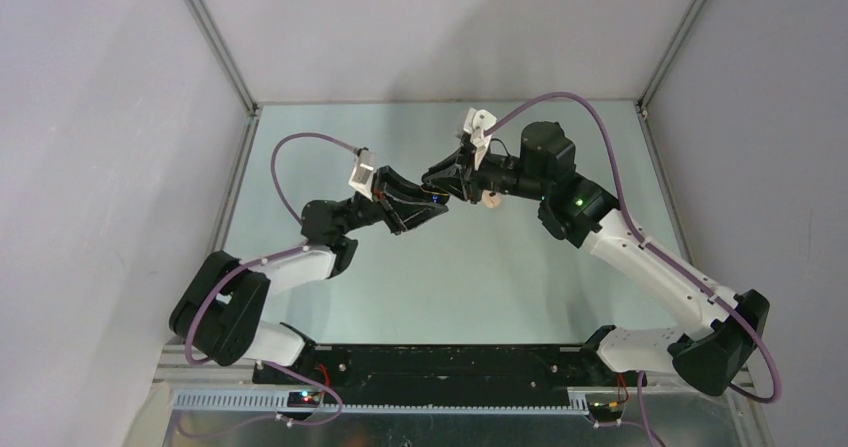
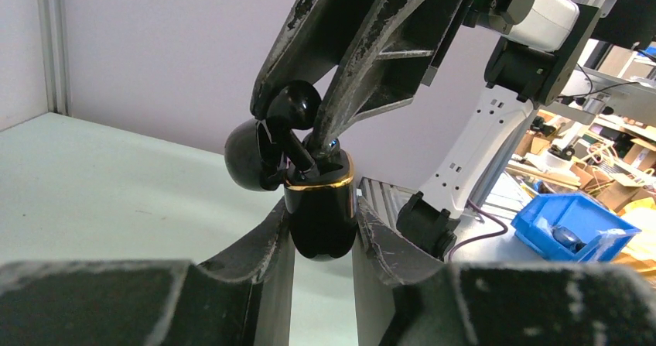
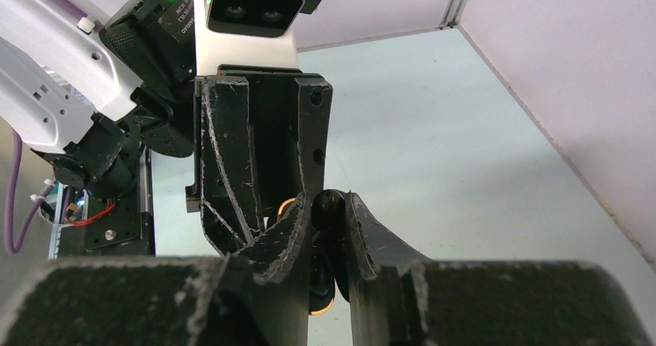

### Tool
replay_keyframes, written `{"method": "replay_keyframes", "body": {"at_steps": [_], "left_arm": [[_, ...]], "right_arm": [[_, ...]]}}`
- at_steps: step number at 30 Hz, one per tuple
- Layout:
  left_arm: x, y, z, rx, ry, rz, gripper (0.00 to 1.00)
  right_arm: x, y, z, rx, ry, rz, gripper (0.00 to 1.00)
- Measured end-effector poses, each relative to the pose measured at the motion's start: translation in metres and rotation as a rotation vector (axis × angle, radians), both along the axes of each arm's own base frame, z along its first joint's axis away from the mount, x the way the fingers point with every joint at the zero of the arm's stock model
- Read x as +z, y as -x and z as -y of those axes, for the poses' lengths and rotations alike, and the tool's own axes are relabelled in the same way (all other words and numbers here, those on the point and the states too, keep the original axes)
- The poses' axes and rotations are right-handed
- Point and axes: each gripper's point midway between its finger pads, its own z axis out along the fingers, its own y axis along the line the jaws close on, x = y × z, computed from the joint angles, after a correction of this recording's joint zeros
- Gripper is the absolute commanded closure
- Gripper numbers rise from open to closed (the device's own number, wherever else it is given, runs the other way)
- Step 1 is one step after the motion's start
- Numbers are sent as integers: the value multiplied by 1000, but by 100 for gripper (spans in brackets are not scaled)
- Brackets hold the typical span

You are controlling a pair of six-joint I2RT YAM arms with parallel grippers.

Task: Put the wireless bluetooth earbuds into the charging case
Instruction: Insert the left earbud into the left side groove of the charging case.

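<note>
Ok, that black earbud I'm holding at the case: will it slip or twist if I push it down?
Probably slippery: the earbud looks glossy and rounded, and the right end effector pinches only its bulb, so it may twist. It looks tiny, so likely light. The case is glossy too and gripped only by its sides, so a hard push could tip it.

- The black case (image 2: 317, 234) has its sides hidden by the left gripper (image 2: 320, 210) — from above it is small but can be seen.
- The right gripper (image 3: 329, 207) covers most of the black earbud (image 3: 326, 203) in its own wrist view.
</note>
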Motion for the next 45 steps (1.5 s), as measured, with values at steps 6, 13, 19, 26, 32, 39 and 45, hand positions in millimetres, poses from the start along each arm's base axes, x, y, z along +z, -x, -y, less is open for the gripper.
{"method": "replay_keyframes", "body": {"at_steps": [6, 13, 19, 26, 32, 39, 45], "left_arm": [[0, -1, -1, 4, -1, -2, 82], [1, -3, -3, 11, 0, -2, 81], [4, -3, -5, 16, 4, 5, 81], [6, -2, -5, 14, 9, 15, 81], [5, -1, -5, 13, 7, 16, 81], [6, 1, -5, 7, 8, 27, 80], [6, 3, -4, 3, 5, 41, 80]], "right_arm": [[0, 0, 1, -4, -4, -4, 78], [1, -1, 6, -15, -5, -1, 78], [3, -1, 12, -26, 1, 5, 78], [-1, -4, 15, -40, 16, 12, 79], [-2, -5, 13, -36, 16, 4, 80], [3, -2, 13, -11, 12, -20, 80], [12, 5, 15, 22, 1, -42, 80]]}}
